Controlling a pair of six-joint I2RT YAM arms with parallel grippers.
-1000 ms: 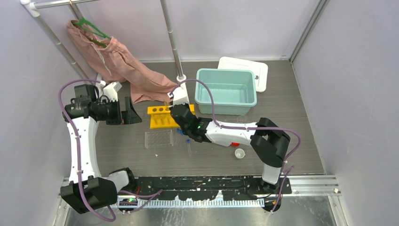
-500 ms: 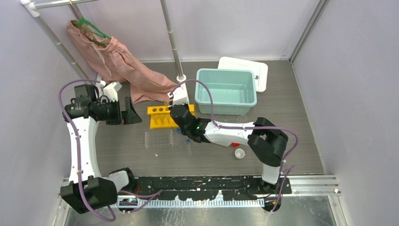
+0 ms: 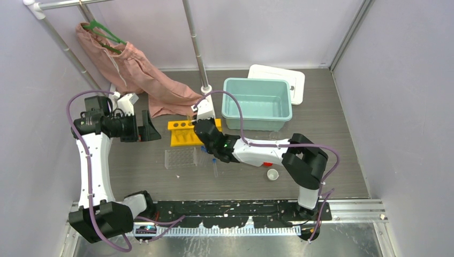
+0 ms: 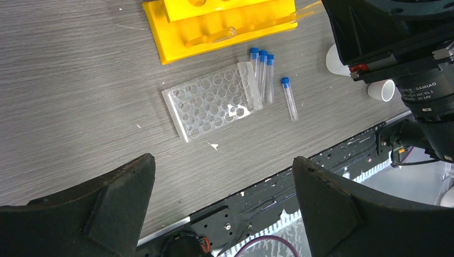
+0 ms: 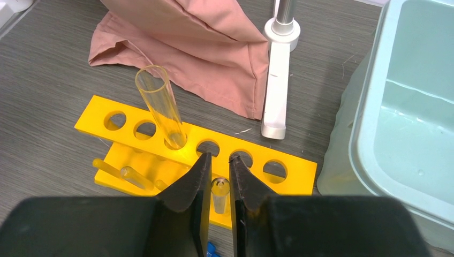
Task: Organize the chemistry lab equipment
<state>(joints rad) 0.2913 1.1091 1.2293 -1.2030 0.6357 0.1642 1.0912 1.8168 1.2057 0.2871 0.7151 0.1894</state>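
My right gripper (image 5: 220,158) is shut on a small clear tube (image 5: 219,194), held just above the yellow tube rack (image 5: 300,171) near its middle holes. The tube's rounded end points at the rack and a blue cap (image 5: 212,249) on the table peeks out below the fingers. A larger clear tube (image 5: 160,107) stands tilted in one hole. From above, the right gripper (image 3: 200,125) hovers over the rack (image 3: 181,135). The clear well tray (image 4: 211,101) and four blue-capped tubes (image 4: 262,75) lie beside it on the table. My left gripper (image 4: 222,160) hangs open and empty, high at the left.
A teal bin (image 3: 257,115) stands behind the rack with its white lid (image 3: 284,75) further back. A pink cloth (image 3: 160,91) drapes from a pole onto the table. A tiny white cup (image 3: 272,174) and the red-nozzled squeeze bottle (image 3: 266,164) lie by the right arm.
The right arm's elbow has shifted slightly to the left; its gripper stays over the rack with the tube. The left arm has not moved.
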